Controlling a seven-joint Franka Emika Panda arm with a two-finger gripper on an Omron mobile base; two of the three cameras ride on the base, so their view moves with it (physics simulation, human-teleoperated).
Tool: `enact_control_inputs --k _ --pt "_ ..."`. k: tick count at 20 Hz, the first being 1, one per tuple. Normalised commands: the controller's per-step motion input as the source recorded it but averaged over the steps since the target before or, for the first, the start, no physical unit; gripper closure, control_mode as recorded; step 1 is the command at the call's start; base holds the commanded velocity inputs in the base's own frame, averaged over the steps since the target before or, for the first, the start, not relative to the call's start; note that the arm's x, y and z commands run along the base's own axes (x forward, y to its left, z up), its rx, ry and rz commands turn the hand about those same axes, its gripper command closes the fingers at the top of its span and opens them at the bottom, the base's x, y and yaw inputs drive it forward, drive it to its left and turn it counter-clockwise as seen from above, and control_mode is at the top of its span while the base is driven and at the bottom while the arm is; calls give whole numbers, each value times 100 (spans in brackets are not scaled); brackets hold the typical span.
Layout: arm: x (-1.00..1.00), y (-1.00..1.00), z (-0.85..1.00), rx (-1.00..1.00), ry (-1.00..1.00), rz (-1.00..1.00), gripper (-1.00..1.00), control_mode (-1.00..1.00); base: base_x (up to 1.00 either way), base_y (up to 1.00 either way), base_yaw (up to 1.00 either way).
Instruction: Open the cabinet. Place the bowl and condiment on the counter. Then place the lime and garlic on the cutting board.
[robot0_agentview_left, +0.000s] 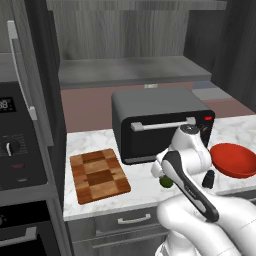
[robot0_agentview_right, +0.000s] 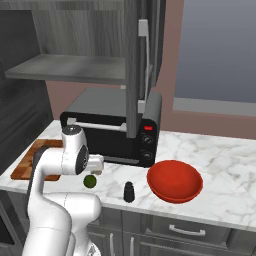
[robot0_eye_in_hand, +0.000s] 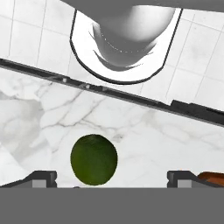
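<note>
The cabinet (robot0_agentview_left: 130, 70) stands open, its door (robot0_agentview_right: 131, 65) swung out over the toaster oven. On the counter (robot0_agentview_right: 225, 165) sit the red bowl (robot0_agentview_right: 175, 181), the dark condiment bottle (robot0_agentview_right: 129, 191) and the lime (robot0_agentview_right: 90, 180). My gripper (robot0_agentview_right: 97, 171) points down just above the lime, open. In the hand view the lime (robot0_eye_in_hand: 94, 159) lies on the marble between the spread fingertips (robot0_eye_in_hand: 41, 178), nearer the left one, and nothing is gripped. The chequered cutting board (robot0_agentview_left: 99, 175) lies to the left. My arm partly covers the lime (robot0_agentview_left: 165, 182) in the left base view. The garlic is out of view.
A black toaster oven (robot0_agentview_left: 160, 122) stands at the back of the counter, close behind the hand. A tall oven unit (robot0_agentview_left: 20, 145) walls off the left end. Drawers (robot0_agentview_right: 185, 229) run under the counter's front edge.
</note>
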Motion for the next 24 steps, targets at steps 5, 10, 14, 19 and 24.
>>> enact_control_inputs --k 5,10,14,19,24 --pt "23 0 -37 -1 -1 0 -100 -100 0 0 0" --pt "12 1 -46 -2 0 0 -100 -100 0 0 0" --pt "0 0 -58 -3 0 0 -100 -100 0 0 0" --pt "-2 0 -64 -1 1 0 -100 -100 0 0 0" --pt "-19 0 -57 0 0 0 -100 -100 0 0 0"
